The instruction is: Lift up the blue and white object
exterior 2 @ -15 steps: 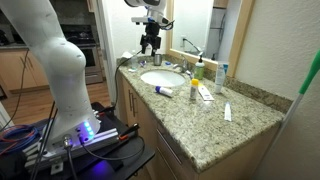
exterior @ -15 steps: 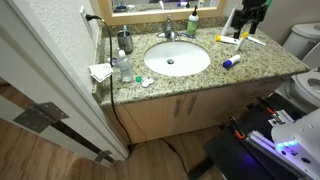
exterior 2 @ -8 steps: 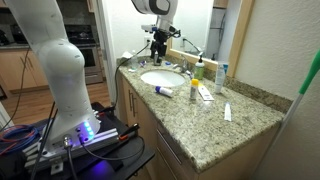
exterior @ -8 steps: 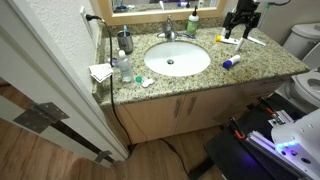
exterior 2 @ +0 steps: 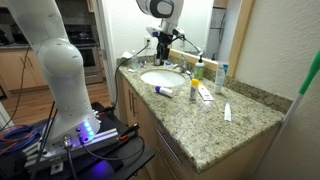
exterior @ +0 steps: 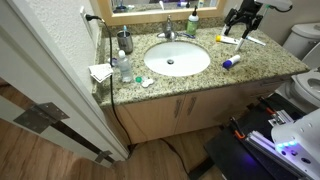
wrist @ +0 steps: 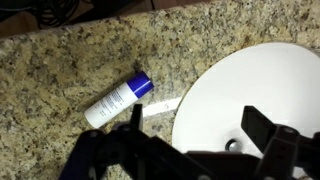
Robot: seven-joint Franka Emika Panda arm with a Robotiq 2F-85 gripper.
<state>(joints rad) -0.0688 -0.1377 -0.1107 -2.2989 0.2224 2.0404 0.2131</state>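
Progress is nil, by my reading; the blue and white object (wrist: 118, 98) lies flat on the counter (wrist: 50, 60) just beside the sink (wrist: 262, 80); the claw (wrist: 195, 120) hangs above the counter, apart from it, spread wide and empty; descent, grasp and lift are all yet to come.

**Tube lying loose, clear of gripper**

Small tube (wrist: 118, 98): white barrel, blue cap. Lies flat on its side, angled. Cap end sits nearest the gripper (wrist: 192, 128), just ahead of one fingertip, off to the side of the jaw gap. Not touching.
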